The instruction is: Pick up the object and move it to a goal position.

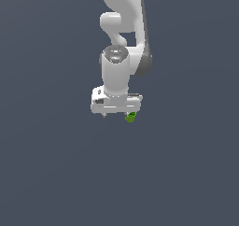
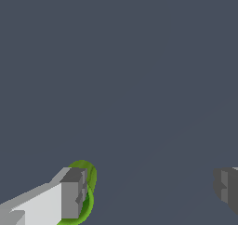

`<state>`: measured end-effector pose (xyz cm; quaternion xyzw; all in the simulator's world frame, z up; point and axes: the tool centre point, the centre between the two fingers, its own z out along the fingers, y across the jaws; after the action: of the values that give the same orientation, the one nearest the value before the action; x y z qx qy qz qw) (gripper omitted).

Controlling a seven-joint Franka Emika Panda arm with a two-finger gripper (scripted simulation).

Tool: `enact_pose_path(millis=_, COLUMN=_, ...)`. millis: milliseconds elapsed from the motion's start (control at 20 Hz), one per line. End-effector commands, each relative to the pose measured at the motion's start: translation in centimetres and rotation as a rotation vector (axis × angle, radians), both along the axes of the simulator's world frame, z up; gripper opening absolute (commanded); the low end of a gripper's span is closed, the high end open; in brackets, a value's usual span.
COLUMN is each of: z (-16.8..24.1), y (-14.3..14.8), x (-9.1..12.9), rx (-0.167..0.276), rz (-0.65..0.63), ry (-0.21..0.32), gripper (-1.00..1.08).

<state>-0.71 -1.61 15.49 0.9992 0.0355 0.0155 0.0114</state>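
Green lump sits against one finger of the wide-open claw, not centred, so the claw should shift sideways to centre it before closing.

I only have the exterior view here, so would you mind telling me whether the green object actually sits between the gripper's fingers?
Observer: Not between them. In the wrist view the green object sits at one finger, partly hidden behind it.
Operator: Thank you. Are the fingers closed?
Observer: No, the gripper is open: the other finger stands far across, with a wide gap of bare floor between.
Operator: Does that far finger touch the object?
Observer: No, it stands well apart from it. Whether the near finger touches it, I cannot tell.
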Motion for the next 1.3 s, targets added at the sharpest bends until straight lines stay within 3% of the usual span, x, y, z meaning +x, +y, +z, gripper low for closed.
enact_pose_path(millis=0, z=-0.9, y=1.1, x=-0.8, rx=0.001, rz=0.064, ry=0.006, gripper=1.0)
enact_pose_path(millis=650, z=-5.5, y=6.6, x=-6.2, rx=0.011, rz=0.42, ry=0.032, gripper=1.0)
enact_pose_path(millis=1250, z=-6.5, y=7.5, x=-7.2, rx=0.013, rz=0.479, ry=0.037, gripper=1.0)
